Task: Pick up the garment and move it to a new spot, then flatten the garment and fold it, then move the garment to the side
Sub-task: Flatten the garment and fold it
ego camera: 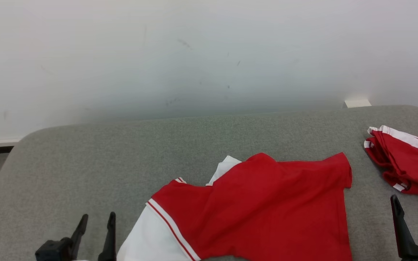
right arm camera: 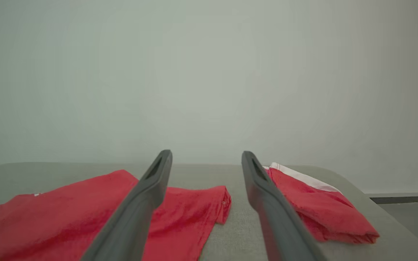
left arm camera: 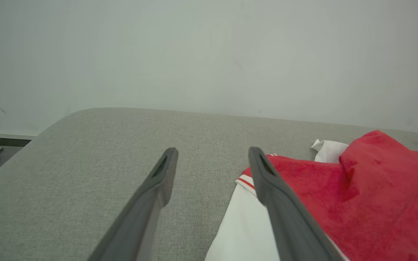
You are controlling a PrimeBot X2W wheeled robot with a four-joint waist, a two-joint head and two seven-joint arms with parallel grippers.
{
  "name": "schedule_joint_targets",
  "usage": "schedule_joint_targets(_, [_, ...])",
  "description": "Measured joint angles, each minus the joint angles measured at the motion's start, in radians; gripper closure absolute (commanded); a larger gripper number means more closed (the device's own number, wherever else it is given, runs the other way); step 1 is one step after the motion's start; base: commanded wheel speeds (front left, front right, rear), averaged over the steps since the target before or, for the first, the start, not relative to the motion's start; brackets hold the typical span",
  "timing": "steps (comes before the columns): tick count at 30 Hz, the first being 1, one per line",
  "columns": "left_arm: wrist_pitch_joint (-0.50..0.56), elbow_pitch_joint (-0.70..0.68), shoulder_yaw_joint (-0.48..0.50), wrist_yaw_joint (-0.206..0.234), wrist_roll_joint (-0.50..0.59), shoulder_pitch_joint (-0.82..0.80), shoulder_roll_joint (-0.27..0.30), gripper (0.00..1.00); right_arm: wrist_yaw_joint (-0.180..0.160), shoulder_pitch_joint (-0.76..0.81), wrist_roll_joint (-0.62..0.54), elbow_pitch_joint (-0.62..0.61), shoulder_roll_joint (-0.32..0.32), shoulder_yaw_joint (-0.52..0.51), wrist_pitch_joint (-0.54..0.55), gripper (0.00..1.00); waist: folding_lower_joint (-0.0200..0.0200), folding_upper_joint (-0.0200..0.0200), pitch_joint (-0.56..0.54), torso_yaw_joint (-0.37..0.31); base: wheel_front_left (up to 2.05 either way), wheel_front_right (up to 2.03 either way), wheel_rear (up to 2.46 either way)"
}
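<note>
A red garment (ego camera: 267,206) with a white sleeve and white trim lies loosely spread and rumpled on the grey table (ego camera: 122,159), near its front edge. It also appears in the left wrist view (left arm camera: 368,195) and the right wrist view (right arm camera: 71,214). My left gripper (ego camera: 97,221) stands open at the lower left, just left of the white sleeve, holding nothing. My right gripper (ego camera: 411,201) is open at the lower right, to the right of the garment's hem, with nothing between its fingers.
A second red and white garment (ego camera: 405,159) lies folded at the table's right edge, and in the right wrist view (right arm camera: 314,206) it sits just past my right finger. A white wall (ego camera: 209,54) rises behind the table. The table's left half is bare cloth.
</note>
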Motion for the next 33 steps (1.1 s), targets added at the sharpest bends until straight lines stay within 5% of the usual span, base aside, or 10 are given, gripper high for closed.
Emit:
schedule_joint_targets(12, [0.286,-0.082,-0.033,-0.022,-0.034,0.042,0.054,0.00,0.000,0.103,0.136,0.140,-0.060,0.139,0.239,0.00,0.0000,0.0000,0.025,0.019,0.00,0.00,0.00])
schedule_joint_targets(33, [0.437,0.109,-0.132,-0.092,-0.107,-0.059,0.094,0.00,0.000,-0.070,0.291,0.405,-0.035,0.384,0.248,0.00,0.0000,0.0000,0.068,0.019,0.00,0.00,0.00])
